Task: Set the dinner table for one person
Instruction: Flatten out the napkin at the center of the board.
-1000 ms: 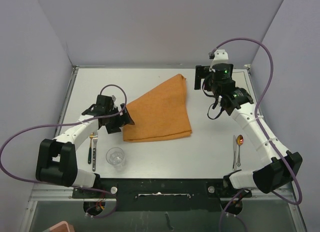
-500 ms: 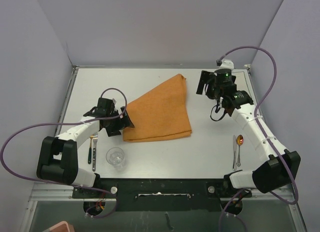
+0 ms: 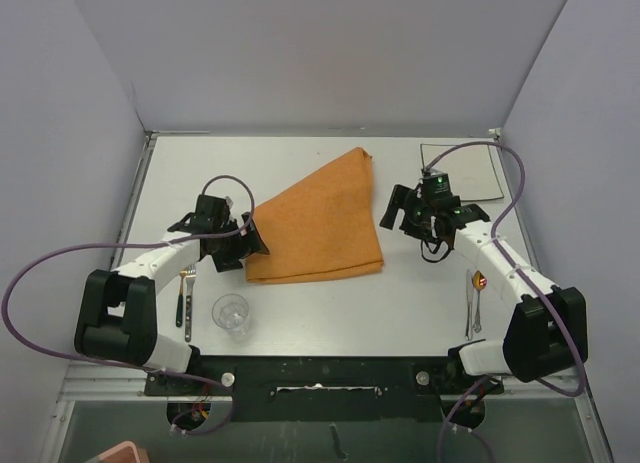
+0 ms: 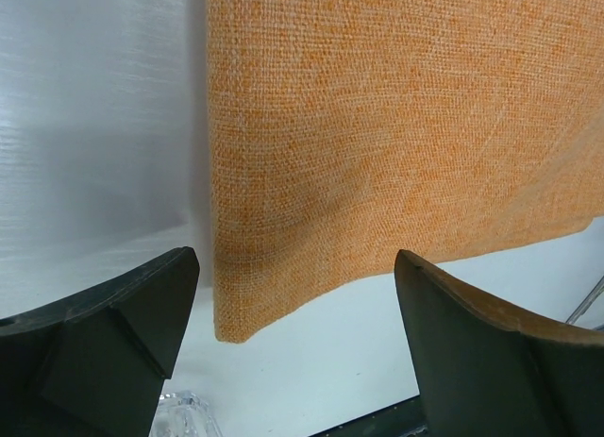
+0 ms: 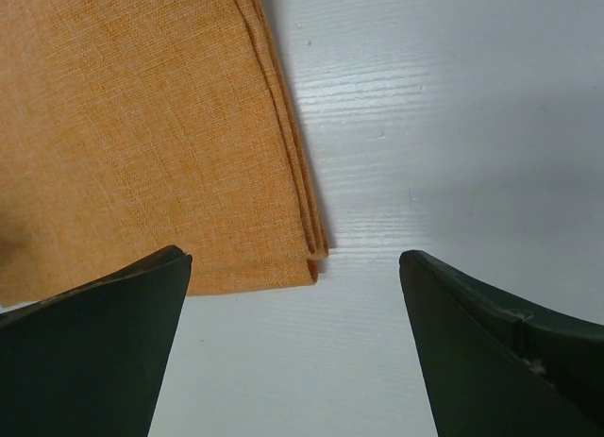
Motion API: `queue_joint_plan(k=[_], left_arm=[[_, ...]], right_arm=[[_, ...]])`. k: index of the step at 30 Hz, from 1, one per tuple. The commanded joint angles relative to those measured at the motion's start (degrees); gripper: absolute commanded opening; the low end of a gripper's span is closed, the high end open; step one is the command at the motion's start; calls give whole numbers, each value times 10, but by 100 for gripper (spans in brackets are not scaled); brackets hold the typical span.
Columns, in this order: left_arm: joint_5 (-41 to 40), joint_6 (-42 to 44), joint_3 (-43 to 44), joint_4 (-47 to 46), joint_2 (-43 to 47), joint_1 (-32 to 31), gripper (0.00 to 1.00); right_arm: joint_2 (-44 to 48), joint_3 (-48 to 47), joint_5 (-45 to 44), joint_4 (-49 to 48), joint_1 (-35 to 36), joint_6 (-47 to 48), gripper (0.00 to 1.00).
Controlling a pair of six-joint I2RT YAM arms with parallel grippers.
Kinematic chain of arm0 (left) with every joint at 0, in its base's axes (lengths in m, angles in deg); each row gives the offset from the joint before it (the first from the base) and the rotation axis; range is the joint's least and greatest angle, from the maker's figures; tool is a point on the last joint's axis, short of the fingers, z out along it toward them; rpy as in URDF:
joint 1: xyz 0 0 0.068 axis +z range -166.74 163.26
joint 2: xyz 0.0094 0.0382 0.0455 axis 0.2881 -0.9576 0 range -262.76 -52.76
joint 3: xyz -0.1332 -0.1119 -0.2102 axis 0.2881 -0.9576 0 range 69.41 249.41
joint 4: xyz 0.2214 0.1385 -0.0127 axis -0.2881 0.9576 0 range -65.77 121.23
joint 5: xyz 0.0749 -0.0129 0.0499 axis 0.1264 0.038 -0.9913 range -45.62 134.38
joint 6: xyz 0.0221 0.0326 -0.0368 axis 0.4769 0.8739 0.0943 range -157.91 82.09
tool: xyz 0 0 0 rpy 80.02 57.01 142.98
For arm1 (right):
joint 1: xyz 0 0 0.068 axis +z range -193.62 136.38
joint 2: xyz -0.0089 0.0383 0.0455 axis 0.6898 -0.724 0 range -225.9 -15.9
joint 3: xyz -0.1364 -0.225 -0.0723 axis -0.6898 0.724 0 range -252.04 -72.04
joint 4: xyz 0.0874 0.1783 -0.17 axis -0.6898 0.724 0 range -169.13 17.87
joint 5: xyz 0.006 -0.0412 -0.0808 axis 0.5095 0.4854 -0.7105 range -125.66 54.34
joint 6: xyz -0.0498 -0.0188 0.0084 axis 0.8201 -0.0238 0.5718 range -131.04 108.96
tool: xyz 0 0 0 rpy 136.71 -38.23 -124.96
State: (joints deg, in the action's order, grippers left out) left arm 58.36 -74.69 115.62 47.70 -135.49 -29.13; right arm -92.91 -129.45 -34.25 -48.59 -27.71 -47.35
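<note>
Fork and clear glass sit lower left on the table, whose off-white top fills the middle of my overhead view. Left pincer is spread wide at the lower-left corner of the orange cloth. On its wrist view that corner lies between the fingers; I cannot tell if they touch it. The cloth lies folded at centre. Right pincer is spread as well, just beside the cloth's right edge. Knife and spoon lie side by side lower right, and a square white plate sits upper right.
</note>
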Motion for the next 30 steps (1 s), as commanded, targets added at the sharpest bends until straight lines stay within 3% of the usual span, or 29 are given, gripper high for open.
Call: queue_joint_plan(k=[1,18,25,28,30], left_arm=[[11,1,12,-30,-19,-1,85],[11,3,30,-35,-43,-6,84],[12,6,29,-40,-50,-6,78],[12,7,29,-41,-51,-6,70],[16,10,30,-42,-52,-6,55]], right_arm=[[-26,0,28,-4,6,-1,98],[-105,23,48,-31,39,-10,98],[-158,9,47,-44,68,-19,98],[-175,1,48,-48,75,-21,98],[-185,-4,48,-47,79,-23,99]])
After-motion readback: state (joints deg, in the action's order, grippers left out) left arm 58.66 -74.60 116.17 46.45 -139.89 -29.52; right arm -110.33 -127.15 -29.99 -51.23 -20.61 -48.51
